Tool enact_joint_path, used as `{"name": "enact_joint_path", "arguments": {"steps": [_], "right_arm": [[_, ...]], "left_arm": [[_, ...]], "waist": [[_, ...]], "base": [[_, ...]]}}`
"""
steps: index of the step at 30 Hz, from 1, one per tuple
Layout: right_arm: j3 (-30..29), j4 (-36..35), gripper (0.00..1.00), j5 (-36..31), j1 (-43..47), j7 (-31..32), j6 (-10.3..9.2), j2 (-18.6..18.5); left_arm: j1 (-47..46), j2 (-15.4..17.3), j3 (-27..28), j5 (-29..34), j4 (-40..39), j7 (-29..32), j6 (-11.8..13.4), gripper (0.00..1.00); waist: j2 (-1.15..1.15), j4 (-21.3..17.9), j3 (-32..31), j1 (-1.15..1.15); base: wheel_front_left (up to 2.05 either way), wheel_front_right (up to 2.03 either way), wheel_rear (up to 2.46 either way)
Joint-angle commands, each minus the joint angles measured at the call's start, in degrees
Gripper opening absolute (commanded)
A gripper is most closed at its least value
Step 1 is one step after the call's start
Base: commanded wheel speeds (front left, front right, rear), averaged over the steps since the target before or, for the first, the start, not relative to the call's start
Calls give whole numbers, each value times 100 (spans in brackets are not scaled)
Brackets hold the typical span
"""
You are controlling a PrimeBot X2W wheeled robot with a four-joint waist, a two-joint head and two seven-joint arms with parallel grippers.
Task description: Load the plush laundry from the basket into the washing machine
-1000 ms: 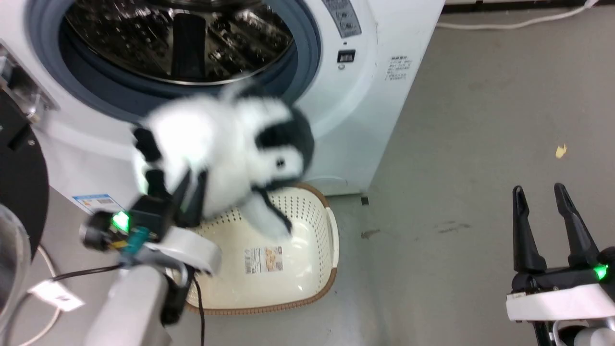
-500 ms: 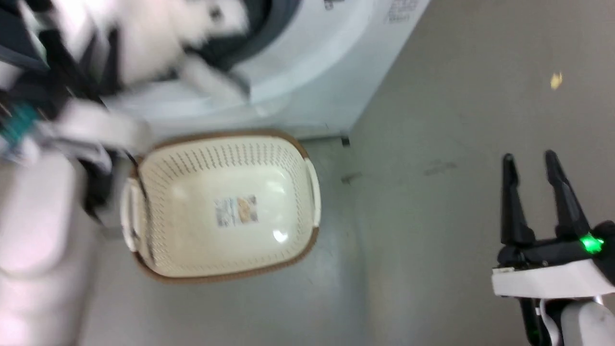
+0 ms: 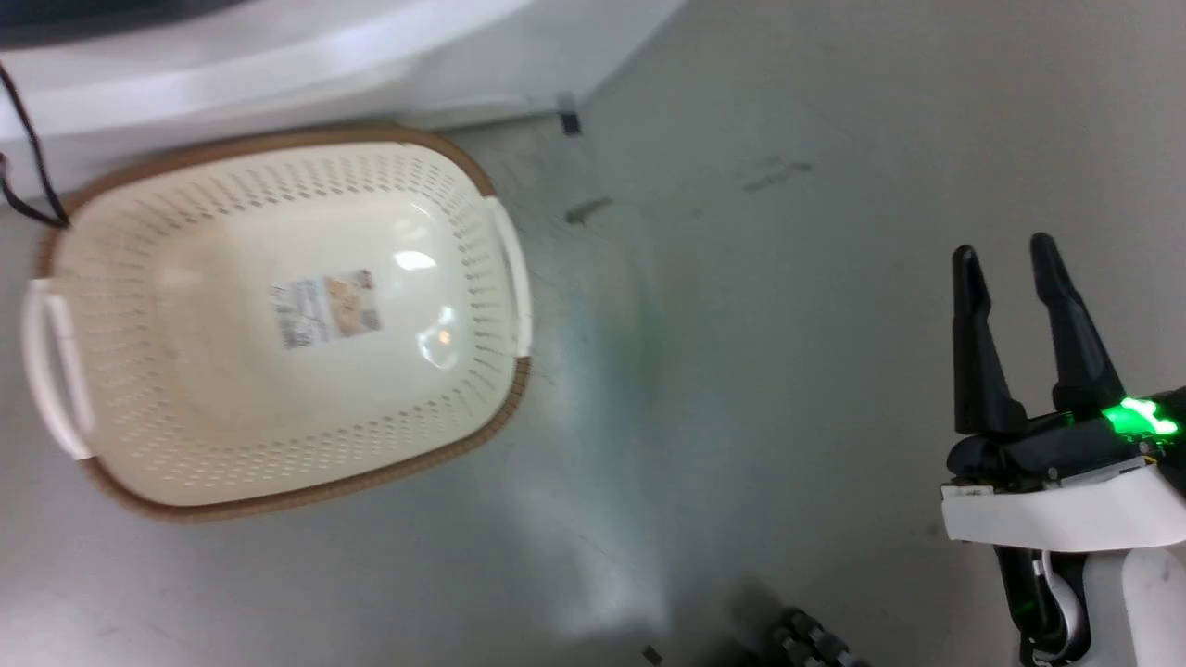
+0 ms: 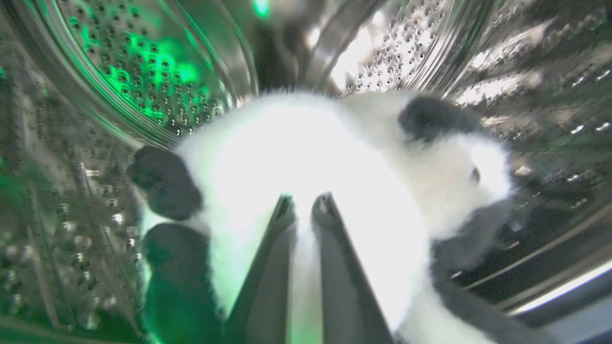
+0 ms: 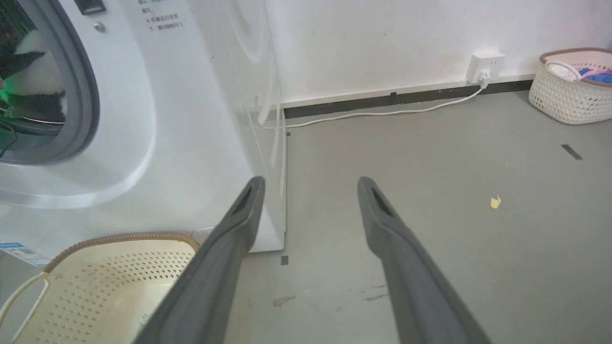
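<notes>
The panda plush (image 4: 344, 191) hangs inside the washing machine's steel drum (image 4: 143, 71), white body up, black limbs at left. My left gripper (image 4: 306, 210) is shut on its white fur. A bit of the plush (image 5: 33, 62) shows through the washer's grey door seal (image 5: 83, 95). The cream basket (image 3: 120, 389) stands on the floor with only a label (image 3: 324, 310) inside, in front of the washing machine (image 3: 278, 56). My right gripper (image 3: 1005, 259) hangs open over bare floor to the right, holding nothing; its fingers (image 5: 229, 239) spread wide.
A second white basket (image 5: 569, 91) with coloured clothes stands by the far wall. A white cable (image 5: 382, 112) runs along the skirting to a wall socket (image 5: 485, 64). A yellow scrap (image 5: 496, 202) lies on the grey floor. A black cable (image 3: 28, 157) hangs at the basket's far left.
The head camera has tipped down, so the washer front slid out of its top. My left gripper carried the panda from above the basket into the drum. The right gripper moved down a little.
</notes>
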Motion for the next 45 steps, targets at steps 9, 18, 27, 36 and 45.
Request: {"name": "enact_joint_path", "arguments": {"steps": [9, 18, 27, 36, 45], "right_arm": [[15, -8, 100, 90, -211, -24, -5, -6], [-204, -26, 100, -181, -208, -24, -5, -6], [-289, -1, 100, -846, 109, -24, -5, -6], [-424, 67, 100, -1232, 683, -24, -5, -6], [-464, 197, 100, -1172, 1258, -24, -5, -6]], "left_arm": [[-708, 58, -469, 292, 1575, 41, -98, 37], [-376, -253, -556, 159, 2199, -448, -113, 100], [959, -890, -501, -204, 2399, -1257, -154, 100], [3320, -1416, 28, -351, -121, -1280, -70, 100], [5748, -1997, 358, 58, -2347, -1281, 172, 100]], "waist": [[0, -210, 201, -2], [0, 99, -364, -2], [0, 703, -1929, -2], [0, 1328, -3166, -2], [0, 1808, -3872, -2]], "base": [[0, 0, 0], [0, 0, 0], [0, 0, 0], [0, 0, 0], [0, 0, 0]]}}
